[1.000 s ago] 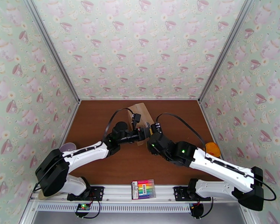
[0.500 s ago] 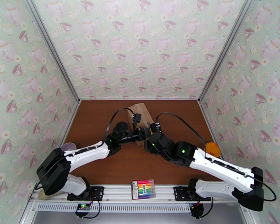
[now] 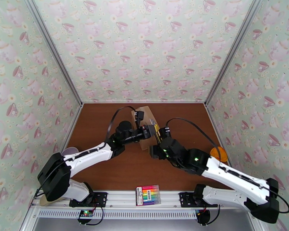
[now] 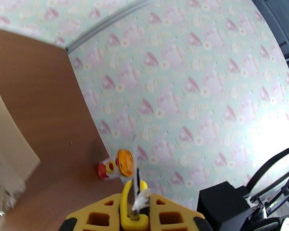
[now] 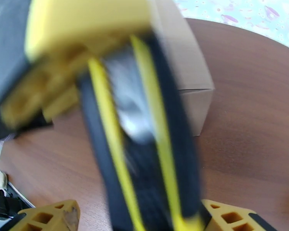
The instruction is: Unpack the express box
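Two grippers held close together over near end of box (image 3: 147, 113). Left gripper (image 4: 136, 197) clamped shut on thin yellow-black tool, apparently cutter (image 5: 144, 124), likely so that seam tape can be slit. Right gripper (image 5: 138, 216) spread wide, fingers either side of cutter, nothing gripped; handover judged. Box lain flat beneath left gripper, just ahead of right; flaps seemingly unopened, unpacking judged barely begun.

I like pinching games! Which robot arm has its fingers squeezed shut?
The left arm's fingers are pinched shut on something thin; the right arm's fingers stand wide apart.
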You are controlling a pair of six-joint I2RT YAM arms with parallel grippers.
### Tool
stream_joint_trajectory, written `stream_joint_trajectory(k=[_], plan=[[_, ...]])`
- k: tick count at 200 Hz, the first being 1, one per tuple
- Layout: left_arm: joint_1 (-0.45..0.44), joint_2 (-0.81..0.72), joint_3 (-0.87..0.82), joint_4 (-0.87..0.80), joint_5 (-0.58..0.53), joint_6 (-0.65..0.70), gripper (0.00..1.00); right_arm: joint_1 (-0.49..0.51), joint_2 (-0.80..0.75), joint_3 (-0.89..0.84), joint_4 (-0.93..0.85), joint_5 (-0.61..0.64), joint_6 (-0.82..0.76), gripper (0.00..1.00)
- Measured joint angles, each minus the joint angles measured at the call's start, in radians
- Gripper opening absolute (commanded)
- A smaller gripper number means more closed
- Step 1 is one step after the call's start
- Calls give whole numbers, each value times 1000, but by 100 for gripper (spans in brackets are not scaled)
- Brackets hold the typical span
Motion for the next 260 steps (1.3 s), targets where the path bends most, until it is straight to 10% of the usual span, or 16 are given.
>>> stream_joint_trajectory(k=[127,260], plan=[[126,-61,237,-251,-283,129,0,-428,-80,-77,543,-470,100,89],[34,-95,291,-116,-507,121,0,-451,216,-162,1414,-707,401,89]])
